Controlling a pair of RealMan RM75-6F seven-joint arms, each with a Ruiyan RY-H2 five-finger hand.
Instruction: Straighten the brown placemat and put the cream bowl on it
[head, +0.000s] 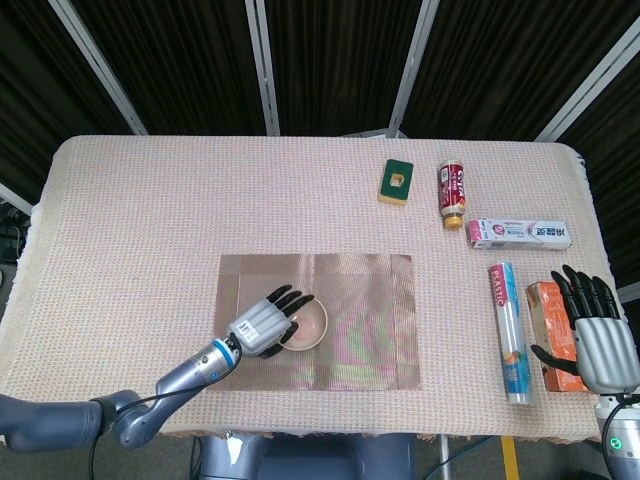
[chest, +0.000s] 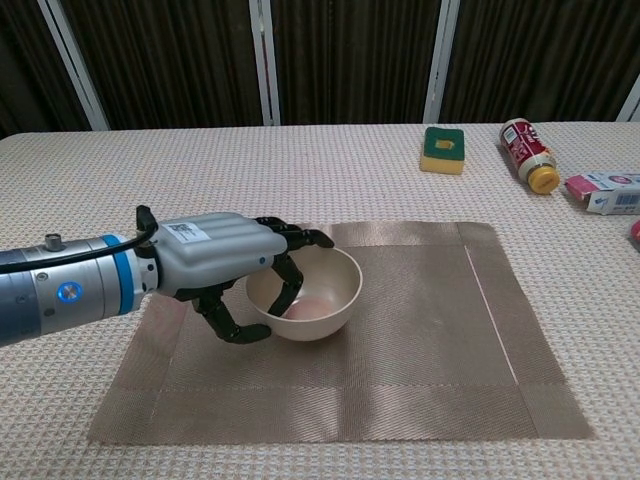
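Left hand (chest: 225, 262) grips the cream bowl (chest: 308, 294) by its rim, fingers hooked inside, on the brown placemat (chest: 440, 330), left of centre. Right hand (head: 600, 340), fingers spread, holds nothing beyond the placemat's right edge.

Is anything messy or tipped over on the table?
Nothing looks spilled or broken. The red bottle and the plastic wrap roll lie on their sides. The cream bowl is upright over the straight brown placemat, with the left hand holding it.

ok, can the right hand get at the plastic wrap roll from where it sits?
Probably yes: the right hand is open, with only the orange box between it and the roll; reaching over the box looks feasible.
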